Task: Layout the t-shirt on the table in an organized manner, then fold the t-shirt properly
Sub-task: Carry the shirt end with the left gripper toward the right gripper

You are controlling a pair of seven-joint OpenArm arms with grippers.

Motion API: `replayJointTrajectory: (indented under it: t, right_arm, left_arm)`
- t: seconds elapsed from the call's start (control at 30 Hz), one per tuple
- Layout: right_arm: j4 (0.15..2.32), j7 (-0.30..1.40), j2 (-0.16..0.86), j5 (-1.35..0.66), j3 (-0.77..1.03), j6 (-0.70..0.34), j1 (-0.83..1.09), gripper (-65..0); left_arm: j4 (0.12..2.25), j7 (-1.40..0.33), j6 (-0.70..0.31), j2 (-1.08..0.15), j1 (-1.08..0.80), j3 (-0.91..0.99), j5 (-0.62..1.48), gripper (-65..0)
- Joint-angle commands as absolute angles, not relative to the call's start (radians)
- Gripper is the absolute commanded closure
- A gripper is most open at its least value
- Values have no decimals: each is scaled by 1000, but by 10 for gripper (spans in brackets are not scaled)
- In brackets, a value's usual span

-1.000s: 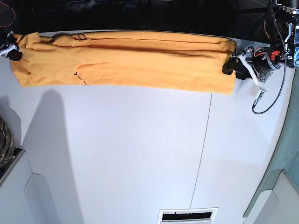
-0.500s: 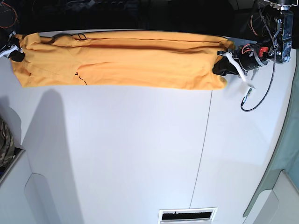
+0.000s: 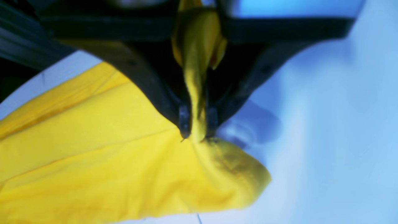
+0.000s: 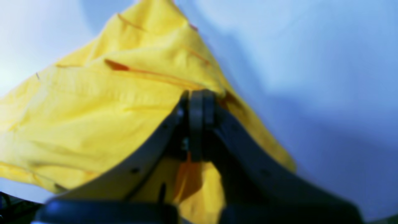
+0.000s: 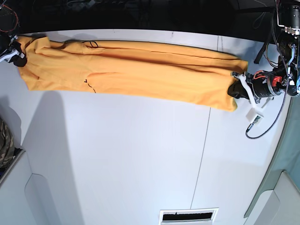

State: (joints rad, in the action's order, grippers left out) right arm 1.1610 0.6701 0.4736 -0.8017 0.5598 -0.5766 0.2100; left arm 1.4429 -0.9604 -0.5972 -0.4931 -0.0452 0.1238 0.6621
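The orange-yellow t-shirt (image 5: 136,70) is stretched out as a long folded band across the far part of the white table (image 5: 140,154), with bits of black lettering showing near its left end. My left gripper (image 5: 234,89) is at the band's right end, shut on a pinch of the t-shirt (image 3: 124,174) that runs up between its fingers (image 3: 184,124). My right gripper (image 5: 16,49) is at the band's left end, its jaws pressed together on the t-shirt (image 4: 93,112) cloth. The band slopes down toward the right.
A dark gap runs behind the table's far edge. A cable (image 5: 262,126) loops down from the left arm at the right. A slotted white panel (image 5: 187,216) sits at the near edge. A thin seam line (image 5: 202,154) crosses the tabletop.
The left gripper has closed on the shirt's right end and pulled it right and toward the near side. The whole band has shifted right and now lies slanted.
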Motion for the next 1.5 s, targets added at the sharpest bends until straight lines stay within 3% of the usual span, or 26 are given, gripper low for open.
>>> replayJointTrajectory:
  t: [0.0,0.23,0.47,0.77,1.07,1.1,1.2,1.23,1.47]
  right_arm:
    - [1172,656,495,-825,567,-580,202,0]
    - [1172,667,495,-830,567,-580,192,0]
    - [1172,670,495,-813,567,-580,192,0]
    - [1172,670,495,-801,567,-580,189,0]
    - [1172,670,495,-802,567,-580,189,0]
    - [1172,670,495,-804,567,-580,189,-44]
    - [1172,669,498,-808,567,-580,188,-267]
    - [1174,666,502,-822,567,-580,188,-306]
    - [1205,672,507,-837,569,-580,142,-323]
  left_arm:
    - [1460,-962,-594,-513,-9,131,669,0]
    - [1617,-1044,-583,-518,17,95,767,0]
    - [1896,-999,-584,-461,-7,-129,787,0]
    - [1650,-926,-533,-135,52,-262,614,0]
    - [1413,-901,-525,28,80,-262,609,0]
    - [1405,-901,-544,38,80,-262,609,-46]
    - [1403,-895,-562,58,81,-262,620,-285]
    - [1403,-895,-561,62,81,-262,637,-320]
    - [1406,-894,-599,73,83,-262,838,-325]
